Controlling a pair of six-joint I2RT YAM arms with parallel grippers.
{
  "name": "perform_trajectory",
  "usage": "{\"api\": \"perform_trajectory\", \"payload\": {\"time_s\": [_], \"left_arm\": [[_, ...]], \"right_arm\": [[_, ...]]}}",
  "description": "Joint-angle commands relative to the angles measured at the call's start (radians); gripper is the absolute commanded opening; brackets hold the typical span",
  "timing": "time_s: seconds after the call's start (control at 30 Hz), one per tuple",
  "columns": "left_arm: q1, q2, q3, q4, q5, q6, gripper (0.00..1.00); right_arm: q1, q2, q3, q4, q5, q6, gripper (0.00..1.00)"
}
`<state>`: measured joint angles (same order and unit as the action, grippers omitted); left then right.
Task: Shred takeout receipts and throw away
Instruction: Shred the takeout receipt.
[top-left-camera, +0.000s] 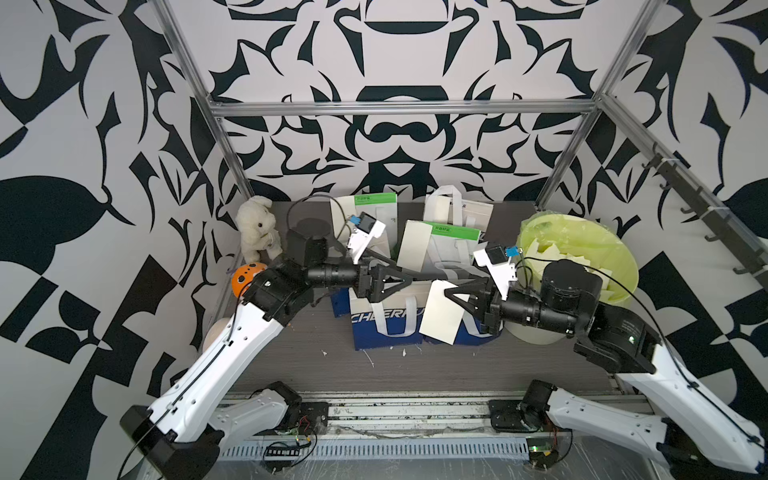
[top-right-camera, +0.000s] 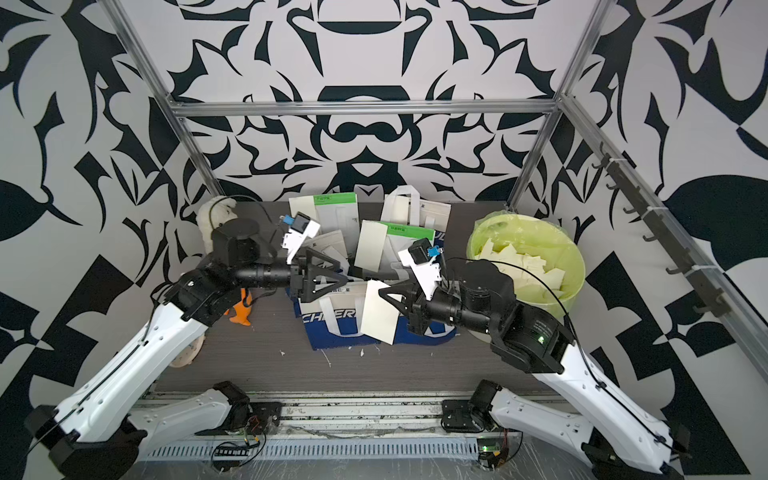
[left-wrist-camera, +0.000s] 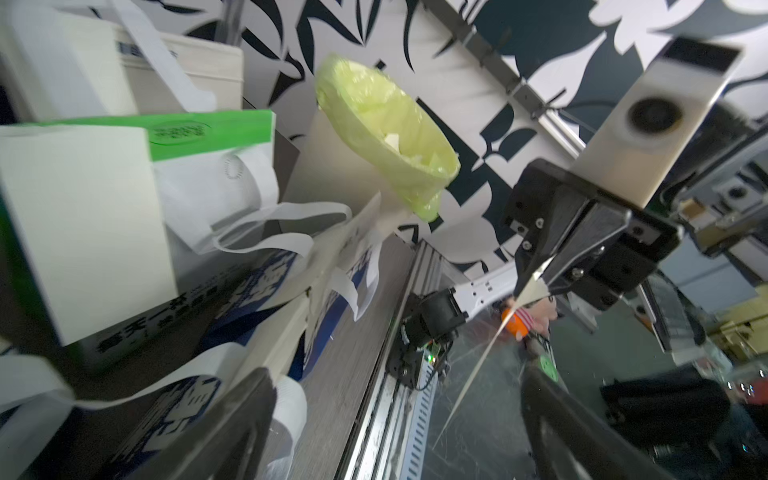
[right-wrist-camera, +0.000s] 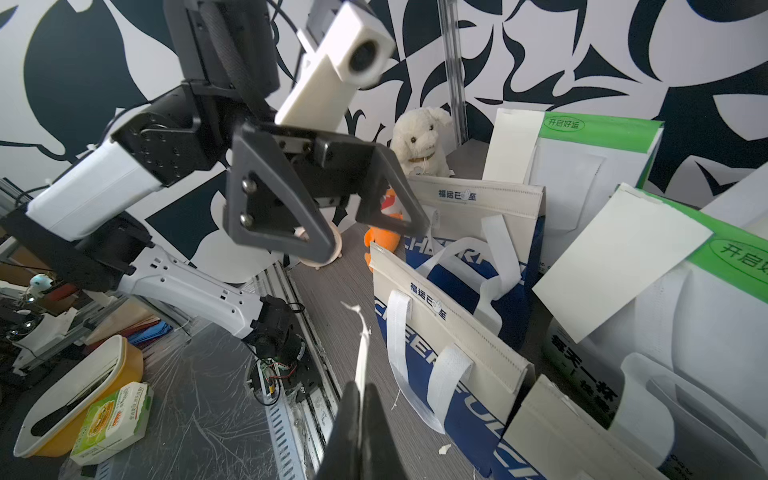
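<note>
The right claw (top-left-camera: 451, 294) pinches a takeout receipt (top-left-camera: 441, 318) by its upper edge, by the blue bags (top-left-camera: 374, 328). The left claw (right-wrist-camera: 372, 235) gapes empty nearby. Tearing seems next: the left must clamp the slip's edge.

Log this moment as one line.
right gripper: shut on receipt | left gripper: open, empty | receipt: off table, by blue bags | bin: holds torn pieces

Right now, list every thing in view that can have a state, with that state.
left tool, open, empty.
right tool, shut on the held receipt.
held receipt, in one piece, in the air.
second receipt, untorn, against the green-topped bag.
bin, upright, lined, open-topped.
torn pieces, inside the bin.
</note>
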<state>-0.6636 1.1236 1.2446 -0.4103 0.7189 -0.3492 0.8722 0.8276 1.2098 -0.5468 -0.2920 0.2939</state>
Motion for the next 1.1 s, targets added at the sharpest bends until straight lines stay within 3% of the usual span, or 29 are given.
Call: {"api": "perform_trajectory", "payload": {"time_s": [0.0, 0.17, 0.67, 0.9, 1.07], "left_arm": [[-0.059, 0.036, 0.041, 0.031, -0.014, 0.015, 0.86], [-0.108, 0.084, 0.062, 0.056, 0.038, 0.013, 0.70], [-0.144, 0.032, 0.023, 0.139, 0.048, -0.006, 0.52], [-0.146, 0.042, 0.016, 0.144, 0.068, -0.033, 0.32], [-0.149, 0.053, 0.016, 0.142, 0.074, -0.039, 0.32]], "right_arm": [[0.004, -0.022, -0.021, 0.070, -0.016, 0.013, 0.00], [0.003, -0.033, -0.034, 0.087, -0.033, 0.017, 0.00], [0.003, 0.004, -0.023, 0.074, -0.024, 0.017, 0.00], [0.004, 0.022, -0.007, 0.063, -0.001, 0.018, 0.00], [0.003, 0.029, 0.004, 0.058, 0.002, 0.018, 0.00]]}}
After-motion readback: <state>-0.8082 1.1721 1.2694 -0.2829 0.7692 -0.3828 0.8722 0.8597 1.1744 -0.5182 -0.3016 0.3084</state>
